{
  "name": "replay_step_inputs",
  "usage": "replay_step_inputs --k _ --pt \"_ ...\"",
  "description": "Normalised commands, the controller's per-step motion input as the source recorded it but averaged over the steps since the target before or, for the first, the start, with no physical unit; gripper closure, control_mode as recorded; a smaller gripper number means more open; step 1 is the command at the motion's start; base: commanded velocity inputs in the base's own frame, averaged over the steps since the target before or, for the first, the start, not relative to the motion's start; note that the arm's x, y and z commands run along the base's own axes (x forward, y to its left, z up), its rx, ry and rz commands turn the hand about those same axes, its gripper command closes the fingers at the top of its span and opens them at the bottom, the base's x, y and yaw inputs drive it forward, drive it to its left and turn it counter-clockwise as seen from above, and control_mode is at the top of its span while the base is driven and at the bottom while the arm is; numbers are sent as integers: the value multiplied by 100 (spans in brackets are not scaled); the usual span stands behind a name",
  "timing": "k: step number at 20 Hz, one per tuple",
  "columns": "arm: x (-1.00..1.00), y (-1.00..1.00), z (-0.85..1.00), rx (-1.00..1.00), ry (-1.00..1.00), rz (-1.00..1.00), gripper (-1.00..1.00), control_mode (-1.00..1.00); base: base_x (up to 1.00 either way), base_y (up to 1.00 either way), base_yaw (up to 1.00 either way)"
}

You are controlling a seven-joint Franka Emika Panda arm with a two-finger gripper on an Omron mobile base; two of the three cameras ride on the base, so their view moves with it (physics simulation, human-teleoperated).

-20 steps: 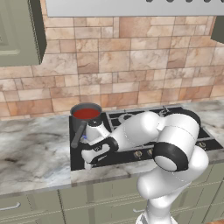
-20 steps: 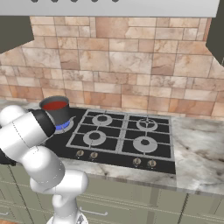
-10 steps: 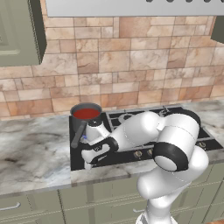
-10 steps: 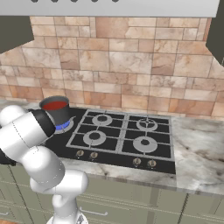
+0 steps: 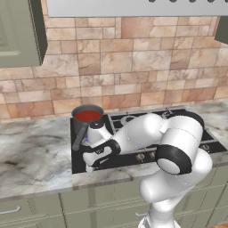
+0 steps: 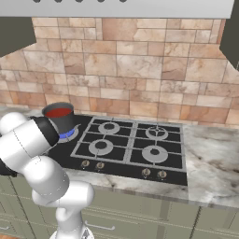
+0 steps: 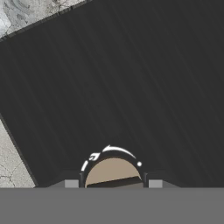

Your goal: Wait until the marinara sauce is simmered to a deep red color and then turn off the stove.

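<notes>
"What kind of room is this?"

"It is a kitchen. There is a black stove [image 6: 126, 150] with round burners [image 6: 154, 153] and little knobs [image 6: 146, 172] at the front. A small pot [image 5: 87, 118] of red sauce [image 5: 87, 116] sits on it."

"What else shows it?"

"The stove sits in a grey stone counter [image 5: 31, 158]. Green cupboards with drawers [image 5: 26, 208] are under it. The wall [image 6: 140, 70] behind is made of brown stone tiles. A grey hood [image 5: 133, 7] hangs above the stove, and a green cupboard [image 5: 20, 33] hangs on the wall."

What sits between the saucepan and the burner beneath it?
A blue flame, seen in the right base view, under the saucepan on the stove.
</notes>
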Motion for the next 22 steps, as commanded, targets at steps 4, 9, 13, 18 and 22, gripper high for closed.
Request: replay_step_inputs --k 4,9,13,18,22 --pt "1 0 0 0 0 0 100 -100 0 0 0" --pt "0 0 0 0 0 -5 100 -100 0 0 0" --pt "0 0 0 0 0 -16 100 -100 0 0 0" --pt "-2 0 0 0 0 -22 100 -100 0 0 0" --pt "-2 0 0 1 0 -25 100 -100 0 0 0"
